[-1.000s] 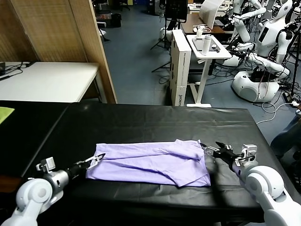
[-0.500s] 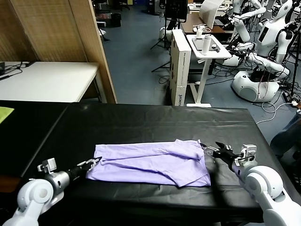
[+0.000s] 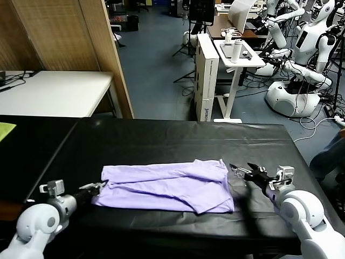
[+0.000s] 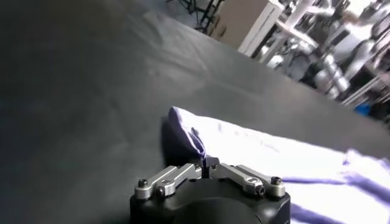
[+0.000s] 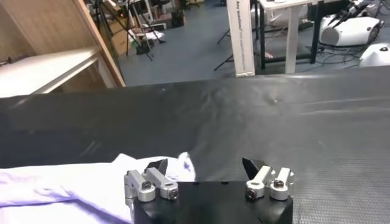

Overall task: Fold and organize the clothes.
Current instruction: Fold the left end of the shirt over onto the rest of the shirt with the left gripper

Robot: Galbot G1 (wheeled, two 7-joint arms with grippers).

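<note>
The clothes, one pale lavender T-shirt, lie flat and folded into a long strip across the black table. My left gripper is at the strip's left end, shut on a pinch of its edge. In the left wrist view the closed left gripper holds a small fold of the T-shirt. My right gripper hovers low just off the right end, open and empty, with a narrow gap to the cloth. The right wrist view shows the right gripper spread wide, with the T-shirt beside one finger.
A yellow-green cloth scrap lies at the table's far left edge. A white table and wooden panel stand behind on the left. A tall box, a small stand and other robots fill the back right.
The left gripper shut on the shirt's left edge and drew it leftward. The whole shirt slid left, away from the right gripper. The right arm stayed put.
</note>
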